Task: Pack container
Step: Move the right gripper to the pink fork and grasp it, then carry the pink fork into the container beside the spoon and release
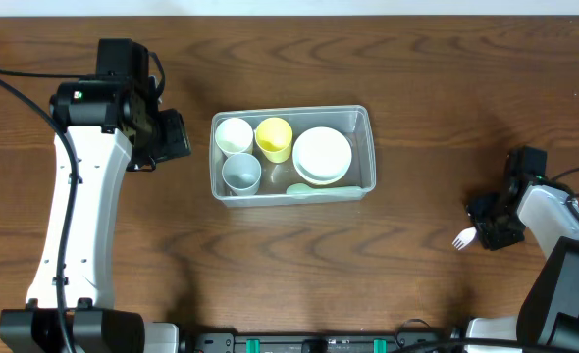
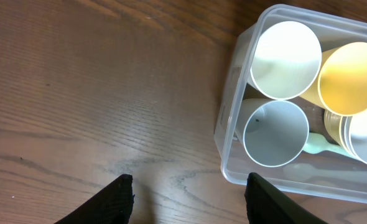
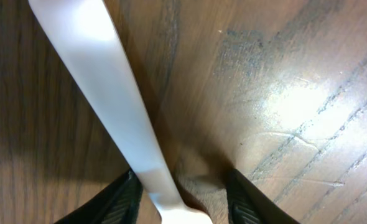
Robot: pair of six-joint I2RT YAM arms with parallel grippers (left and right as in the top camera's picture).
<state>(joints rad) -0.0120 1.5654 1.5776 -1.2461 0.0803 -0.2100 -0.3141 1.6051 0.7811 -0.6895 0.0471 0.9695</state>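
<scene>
The clear plastic container (image 1: 364, 147) sits mid-table. It holds a white cup (image 1: 235, 134), a yellow cup (image 1: 274, 137), a pale grey cup (image 1: 240, 173), stacked white bowls (image 1: 322, 155) and a pale green spoon (image 1: 304, 190). In the left wrist view the container (image 2: 228, 124) is at the right. My left gripper (image 2: 188, 199) is open and empty over bare table, just left of the container. A white plastic fork (image 1: 462, 238) lies on the table at the right. My right gripper (image 3: 180, 196) is low over it, open, with the fork's handle (image 3: 102, 81) between the fingers, close to the left one.
The table is dark wood. The left arm (image 1: 78, 196) runs down the left side and the right arm (image 1: 564, 265) comes in from the bottom right corner.
</scene>
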